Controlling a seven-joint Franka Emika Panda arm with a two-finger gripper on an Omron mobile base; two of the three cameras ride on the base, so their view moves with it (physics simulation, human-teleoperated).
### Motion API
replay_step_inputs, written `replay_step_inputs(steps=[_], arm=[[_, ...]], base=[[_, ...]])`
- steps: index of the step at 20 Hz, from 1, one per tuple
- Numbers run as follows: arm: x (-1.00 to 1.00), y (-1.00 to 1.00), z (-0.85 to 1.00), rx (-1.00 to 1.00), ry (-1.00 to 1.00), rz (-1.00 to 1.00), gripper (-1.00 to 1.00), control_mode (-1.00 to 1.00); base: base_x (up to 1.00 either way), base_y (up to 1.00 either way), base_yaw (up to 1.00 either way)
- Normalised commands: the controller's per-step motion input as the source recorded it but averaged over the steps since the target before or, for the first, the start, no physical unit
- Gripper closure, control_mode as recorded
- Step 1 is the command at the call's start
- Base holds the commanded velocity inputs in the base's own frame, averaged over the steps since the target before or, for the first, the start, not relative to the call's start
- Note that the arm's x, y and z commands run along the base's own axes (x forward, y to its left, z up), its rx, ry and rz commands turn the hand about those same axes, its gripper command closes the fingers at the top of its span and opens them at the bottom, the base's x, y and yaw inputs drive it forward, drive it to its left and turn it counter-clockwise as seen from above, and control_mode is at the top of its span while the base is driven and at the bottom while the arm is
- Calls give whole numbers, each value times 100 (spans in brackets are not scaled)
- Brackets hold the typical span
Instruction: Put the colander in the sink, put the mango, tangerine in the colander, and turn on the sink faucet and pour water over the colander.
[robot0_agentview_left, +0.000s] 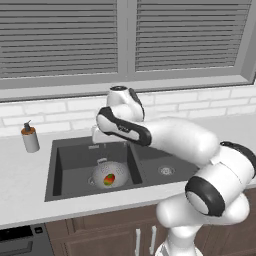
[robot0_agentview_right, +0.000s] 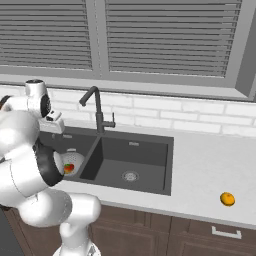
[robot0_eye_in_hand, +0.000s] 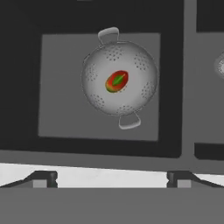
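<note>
Hovering released above the sink (robot0_agentview_left: 65, 165), the claw (robot0_eye_in_hand: 112, 177) looks down at the colander (robot0_eye_in_hand: 98, 94) in the left basin, which holds the mango (robot0_eye_in_hand: 116, 82), while the tangerine (robot0_agentview_right: 227, 199) rests on the tabletop (robot0_agentview_right: 210, 165).

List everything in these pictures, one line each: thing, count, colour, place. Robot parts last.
colander: one, silvery-grey, perforated, in the left basin of the sink
mango: one, red, green and yellow, inside the colander
tangerine: one, orange, on the counter right of the sink, near the front edge
sink: one, dark grey, double basin, set in the counter
sink faucet: one, black, behind the sink at the divider; no water visible
soap dispenser: one, grey with dark pump, on the counter left of the sink
counter: one, light grey
window blinds: grey, above the white brick backsplash
cabinets: brown, below the counter
arm: one, white with dark joints, reaching over the sink
gripper: one, open, empty, above the colander
</note>
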Motion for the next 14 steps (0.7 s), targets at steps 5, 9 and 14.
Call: replay_step_inputs(steps=[5,9,14], arm=[[-83,-65,75,-4,-5,1,-100,-100],[-69,-99,43,-1,-4,0,-100,-100],[-63,-100,17,0,-5,0,-100,-100]], base=[[0,0,0],[0,0,0],[0,0,0]])
